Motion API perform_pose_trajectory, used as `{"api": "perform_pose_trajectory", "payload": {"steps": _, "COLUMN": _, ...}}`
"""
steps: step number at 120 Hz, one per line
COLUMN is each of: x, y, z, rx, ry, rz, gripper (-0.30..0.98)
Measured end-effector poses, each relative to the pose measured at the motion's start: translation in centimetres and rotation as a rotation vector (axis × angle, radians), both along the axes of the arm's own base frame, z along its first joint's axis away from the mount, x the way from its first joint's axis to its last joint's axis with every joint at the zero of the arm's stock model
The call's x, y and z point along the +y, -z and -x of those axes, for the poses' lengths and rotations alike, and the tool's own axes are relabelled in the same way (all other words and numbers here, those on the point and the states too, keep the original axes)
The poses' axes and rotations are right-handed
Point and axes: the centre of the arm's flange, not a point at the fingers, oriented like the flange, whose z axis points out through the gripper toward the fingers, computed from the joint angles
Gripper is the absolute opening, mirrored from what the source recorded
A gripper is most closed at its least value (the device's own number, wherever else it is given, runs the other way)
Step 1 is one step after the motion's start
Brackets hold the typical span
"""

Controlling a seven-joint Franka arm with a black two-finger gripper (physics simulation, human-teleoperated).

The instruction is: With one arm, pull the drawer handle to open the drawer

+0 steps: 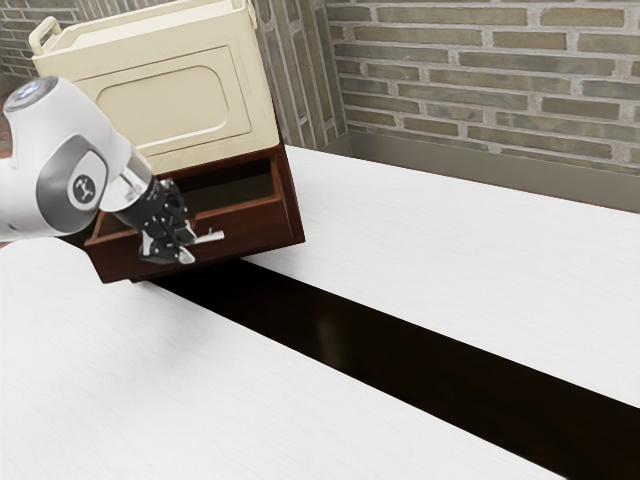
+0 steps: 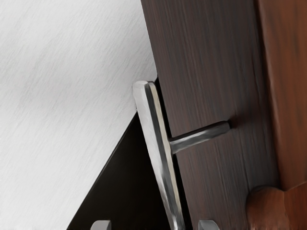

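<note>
Gripper: the black gripper (image 1: 187, 246) stands spread at the handle, one fingertip to each side of the bar; with a gap plain in the wrist view, it pinches nothing. Whether one finger brushes the metal, I cannot tell.
Handle: the silver bar (image 2: 154, 143) stands off the front on its post (image 2: 201, 136), at the near face of the drawer.
Drawer: the brown drawer (image 1: 255, 225) stands open at least partway, its hollow in sight behind the front, below the cream box (image 1: 170, 100).
Done: a good share of the opening, I judge.
Left: perhaps a further pull, if the drawer has travel to spare; that would call for closing on the bar.
Farther out: white tabletop (image 1: 450, 240) with a dark band (image 1: 350, 345), then brick wall (image 1: 470, 90).
</note>
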Motion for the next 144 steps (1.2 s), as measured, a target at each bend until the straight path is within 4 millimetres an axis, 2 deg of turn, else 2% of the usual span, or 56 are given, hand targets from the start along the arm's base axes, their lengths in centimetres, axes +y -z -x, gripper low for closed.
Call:
{"api": "perform_pose_trajectory", "payload": {"steps": 68, "x": -2.4, "y": 0.1, "z": 3.6, "rx": -0.001, "ry": -0.001, "rz": 0.005, "gripper": 0.18}}
{"api": "perform_pose_trajectory", "payload": {"steps": 97, "x": -2.4, "y": 0.1, "z": 4.5, "rx": -0.001, "ry": -0.008, "rz": 0.002, "gripper": 0.18}}
{"api": "perform_pose_trajectory", "payload": {"steps": 114, "x": -2.5, "y": -0.6, "z": 4.7, "rx": -0.011, "ry": 0.001, "rz": -0.011, "gripper": 0.26}}
{"api": "perform_pose_trajectory", "payload": {"steps": 123, "x": -2.9, "y": -2.1, "z": 4.7, "rx": -0.034, "ry": 0.014, "rz": -0.031, "gripper": 0.30}}
{"api": "perform_pose_trajectory", "payload": {"steps": 134, "x": -1.7, "y": -5.0, "z": 5.0, "rx": -0.077, "ry": 0.006, "rz": -0.060, "gripper": 0.32}}
{"api": "perform_pose_trajectory", "payload": {"steps": 138, "x": -1.0, "y": -6.6, "z": 5.1, "rx": -0.096, "ry": 0.001, "rz": -0.075, "gripper": 0.33}}
{"api": "perform_pose_trajectory", "payload": {"steps": 144, "x": -0.9, "y": -11.0, "z": 5.1, "rx": -0.135, "ry": 0.015, "rz": -0.113, "gripper": 0.40}}
